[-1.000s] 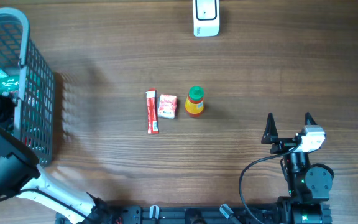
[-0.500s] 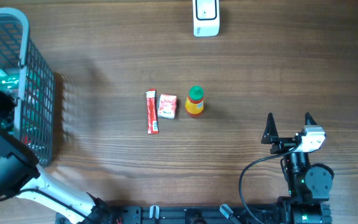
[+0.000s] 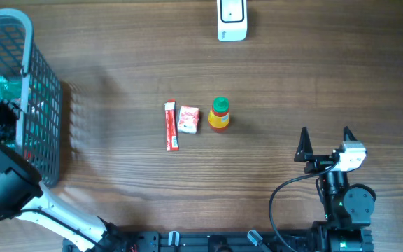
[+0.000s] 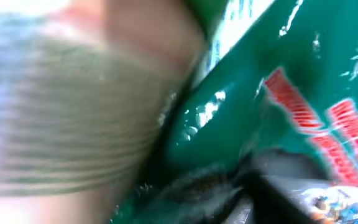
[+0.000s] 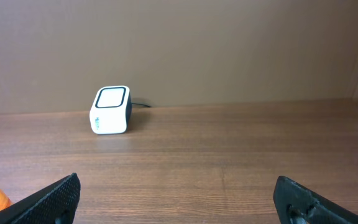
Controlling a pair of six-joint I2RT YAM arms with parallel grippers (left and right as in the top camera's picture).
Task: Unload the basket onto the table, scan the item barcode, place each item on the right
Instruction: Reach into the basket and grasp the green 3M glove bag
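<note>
Right gripper [image 3: 325, 134]: black pointed fingers [image 3: 303, 145], white block [image 3: 352, 155] behind them. Black cable [image 3: 277, 192] loops further back. Left arm [image 3: 61, 213]: white, black housing.

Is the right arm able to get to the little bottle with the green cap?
Probably yes. The right gripper is open, and only bare table lies between it and the bottle.

A brown wooden table [image 3: 117, 42], its grain running along its length under soft, even light, reaches back to a plain tan wall [image 5: 229, 43] at its far edge.
</note>
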